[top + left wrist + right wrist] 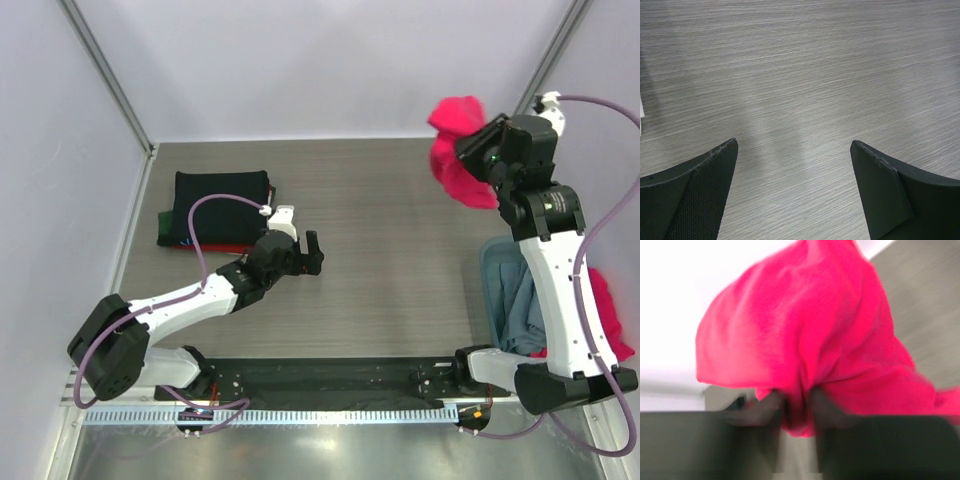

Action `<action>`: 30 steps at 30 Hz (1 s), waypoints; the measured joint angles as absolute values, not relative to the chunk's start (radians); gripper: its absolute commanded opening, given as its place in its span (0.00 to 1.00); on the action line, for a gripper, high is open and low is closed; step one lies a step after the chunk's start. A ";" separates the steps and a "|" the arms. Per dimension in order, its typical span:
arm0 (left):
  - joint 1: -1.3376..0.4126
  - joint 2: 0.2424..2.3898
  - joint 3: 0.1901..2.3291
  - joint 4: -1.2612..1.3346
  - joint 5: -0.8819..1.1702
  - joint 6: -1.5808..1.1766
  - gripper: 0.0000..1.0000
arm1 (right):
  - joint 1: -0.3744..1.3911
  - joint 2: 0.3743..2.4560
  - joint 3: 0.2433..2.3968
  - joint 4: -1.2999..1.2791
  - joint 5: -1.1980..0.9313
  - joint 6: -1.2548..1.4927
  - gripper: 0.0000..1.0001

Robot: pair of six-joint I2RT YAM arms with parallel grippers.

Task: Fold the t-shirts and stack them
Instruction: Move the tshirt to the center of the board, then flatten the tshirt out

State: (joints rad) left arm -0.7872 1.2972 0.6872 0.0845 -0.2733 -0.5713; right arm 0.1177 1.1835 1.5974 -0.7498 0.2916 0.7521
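Blurred right jaws pinching pink t-shirt (805, 340), left jaws wide, empty, folded stack (218, 198) only overhead

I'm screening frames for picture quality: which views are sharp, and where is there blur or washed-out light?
Right wrist: motion-blurred; the bright pinkish-red cotton t-shirt and right gripper smear, background washed white. Left wrist: sharp grey wood-grain table, faint shadows ahead of the open left gripper. Top external: crisp, evenly lit.
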 measured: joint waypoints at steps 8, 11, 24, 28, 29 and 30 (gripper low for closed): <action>-0.787 1.298 0.687 0.084 -0.281 -0.568 0.94 | 0.157 1.206 1.432 -0.702 0.064 0.640 0.76; -0.787 1.299 0.688 0.082 -0.289 -0.568 0.94 | 0.156 1.192 1.266 -0.662 0.018 0.607 0.76; -0.773 1.514 0.902 -0.082 -0.462 -0.569 0.93 | 0.189 1.171 0.988 -0.416 -0.084 0.574 0.72; -0.719 1.663 1.080 -0.179 -0.461 -0.571 0.93 | 0.196 1.138 0.957 -0.354 -0.082 0.573 0.72; -0.706 1.689 1.110 -0.199 -0.461 -0.571 0.93 | 0.196 1.126 0.944 -0.345 -0.080 0.572 0.72; -0.694 1.721 1.140 -0.218 -0.462 -0.571 0.93 | 0.196 1.112 0.929 -0.334 -0.078 0.572 0.72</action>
State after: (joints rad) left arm -0.6937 1.7214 1.1397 -0.2176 -0.4618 -0.5709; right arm 0.1955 1.1118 0.9291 -0.3340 -0.0780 0.5724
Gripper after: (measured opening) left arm 0.930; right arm 0.720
